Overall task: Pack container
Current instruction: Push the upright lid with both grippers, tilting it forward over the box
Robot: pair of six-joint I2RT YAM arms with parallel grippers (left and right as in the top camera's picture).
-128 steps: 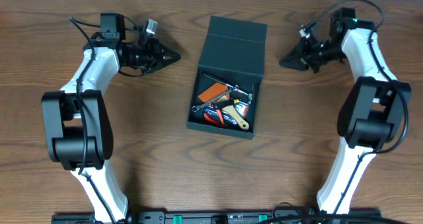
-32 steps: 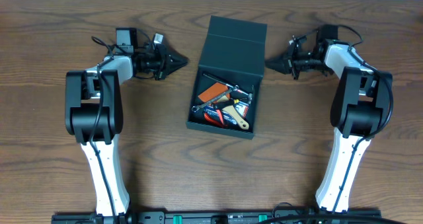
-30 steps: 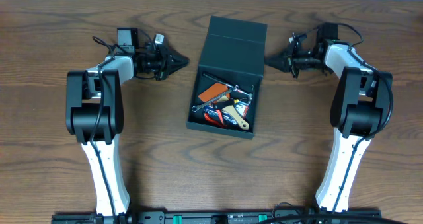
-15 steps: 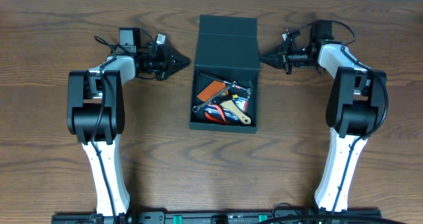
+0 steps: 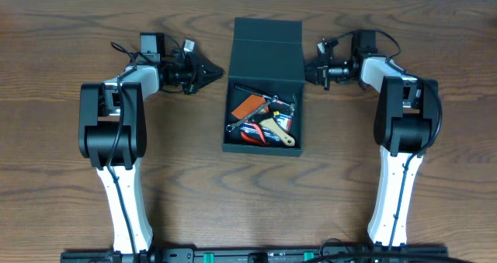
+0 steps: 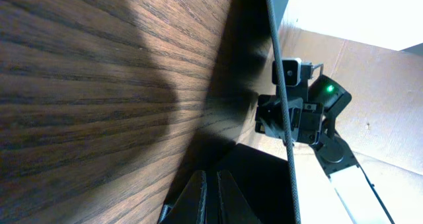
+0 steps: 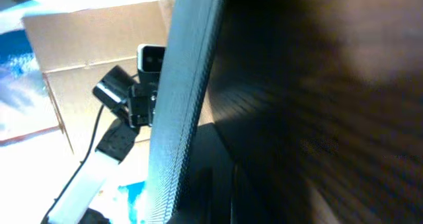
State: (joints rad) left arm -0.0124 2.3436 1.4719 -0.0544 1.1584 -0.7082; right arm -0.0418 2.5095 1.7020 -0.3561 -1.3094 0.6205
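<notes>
Two claws flank the container (image 5: pixel 262 147) on the counter (image 5: pixel 178 170), its long axis lying crosswise to them. At the lid's (image 5: pixel 268 50) right edge the right claw (image 5: pixel 308 70) is nearer — its opening cannot be told. Just left of the lid, the left claw (image 5: pixel 215 73) is pinched closed — empty.

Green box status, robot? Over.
Left gripper shut, left of lid. Right gripper at lid's right edge, state unclear. Container open, tools inside. Nothing in the way.

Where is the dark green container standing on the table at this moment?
In the overhead view the container lies open in the upper middle, between the left gripper and the right gripper, which flank its lid.
</notes>
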